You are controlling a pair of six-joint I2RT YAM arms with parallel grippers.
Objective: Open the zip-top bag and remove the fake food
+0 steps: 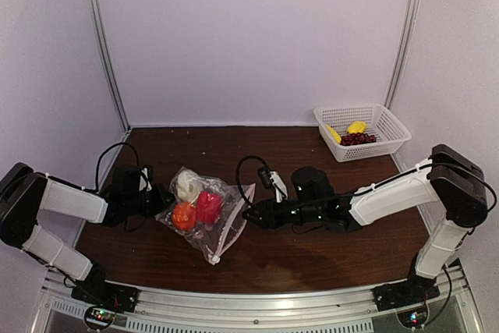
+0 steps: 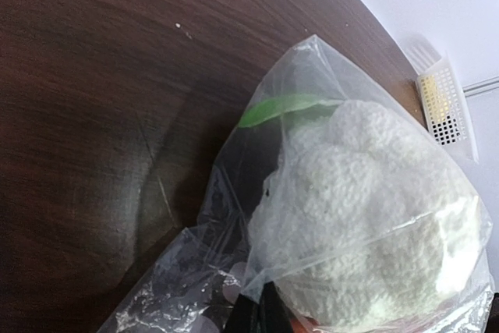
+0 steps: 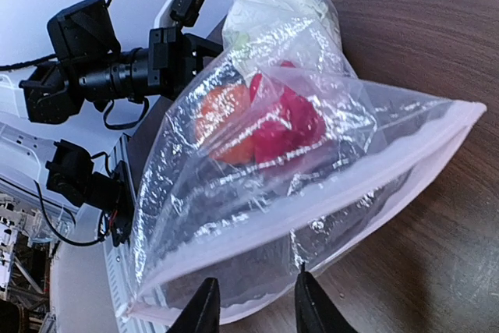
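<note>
In the top view, the bag point(image 1: 222, 220) is seen lying on the table point(image 1: 312, 263) left of centre, with a white piece point(image 1: 186, 185), a red piece point(image 1: 208, 207) and an orange piece point(image 1: 184, 215) inside it. The left gripper point(image 1: 162, 200) is set against its left edge and the right gripper point(image 1: 251, 214) just beside its right edge. At upper right, yellow pieces point(image 1: 356, 127) and grapes point(image 1: 357, 139) are held in a white basket point(image 1: 390, 126). In the left wrist view, the lower right is filled by the white piece under plastic, with a green leaf point(image 2: 281, 107) above it. Only a dark sliver of the gripper is shown at the bottom edge, so its opening cannot be told. In the right wrist view, the fingers point(image 3: 204, 309) are parted at the bottom edge and closed on nothing. The pinkish zip strip point(image 3: 351, 193) is stretched diagonally above them.
</note>
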